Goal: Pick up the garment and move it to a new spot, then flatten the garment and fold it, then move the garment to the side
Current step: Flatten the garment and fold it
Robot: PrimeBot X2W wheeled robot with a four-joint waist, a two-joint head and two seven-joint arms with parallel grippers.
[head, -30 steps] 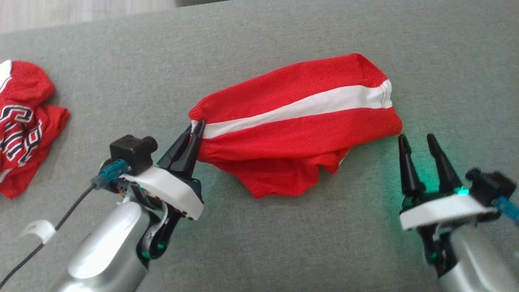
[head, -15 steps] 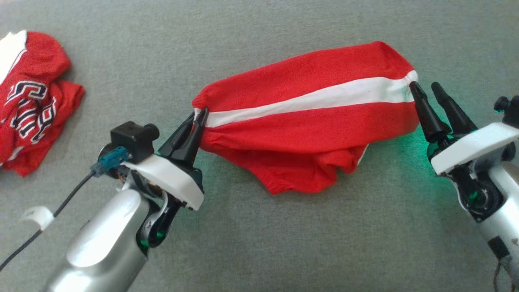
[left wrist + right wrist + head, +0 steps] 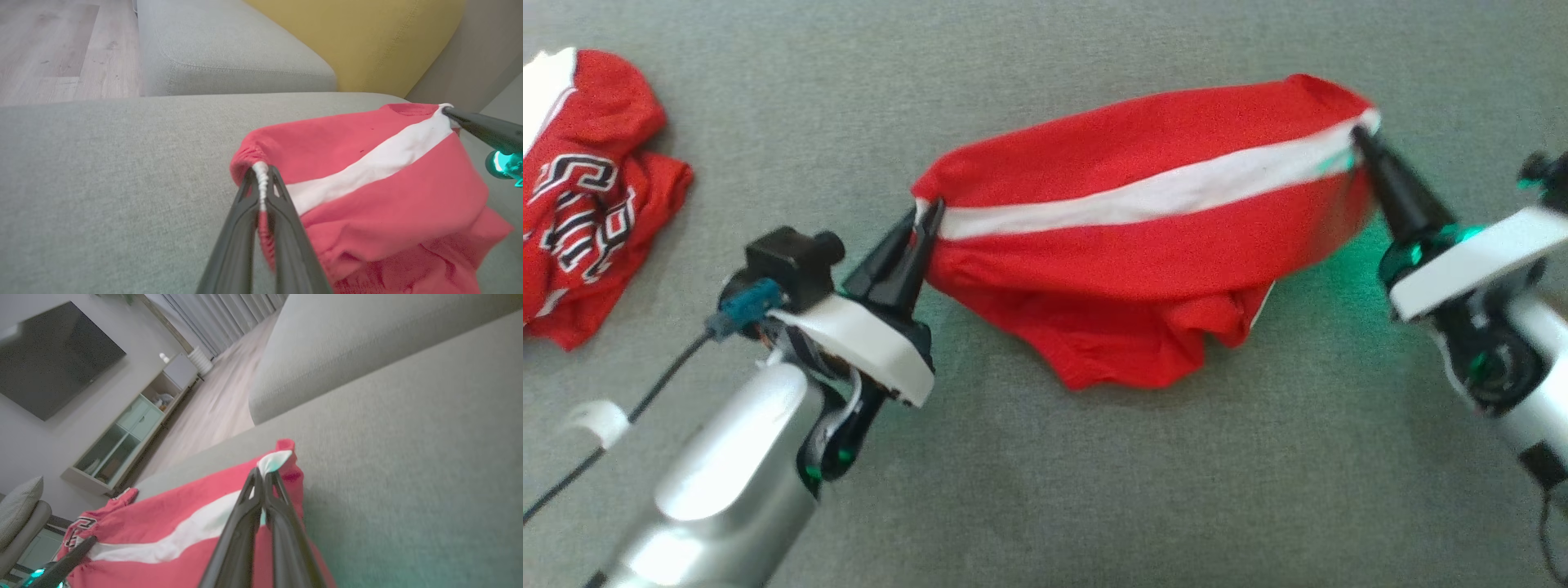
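The garment [image 3: 1143,245] is red with one white stripe and hangs stretched between my two grippers, its lower part sagging onto the grey cushion [image 3: 1045,65]. My left gripper [image 3: 929,214] is shut on the stripe's left end; the left wrist view shows the gripper [image 3: 261,173] pinching the gathered white edge of the garment [image 3: 367,192]. My right gripper [image 3: 1361,136] is shut on the stripe's right end. In the right wrist view that gripper [image 3: 261,473] clamps the white tip of the garment [image 3: 171,522]. The right gripper's fingers [image 3: 478,126] also show in the left wrist view.
A second red garment [image 3: 580,188] with black-and-white lettering lies crumpled at the far left of the cushion. A yellow pillow [image 3: 359,36] and another grey cushion [image 3: 229,49] stand beyond. Wooden floor [image 3: 53,45], a cabinet [image 3: 135,428] and a dark screen [image 3: 53,355] lie further off.
My right gripper moved up to the stripe's right end and shut on it. The left gripper kept its hold. The camera view shifted.
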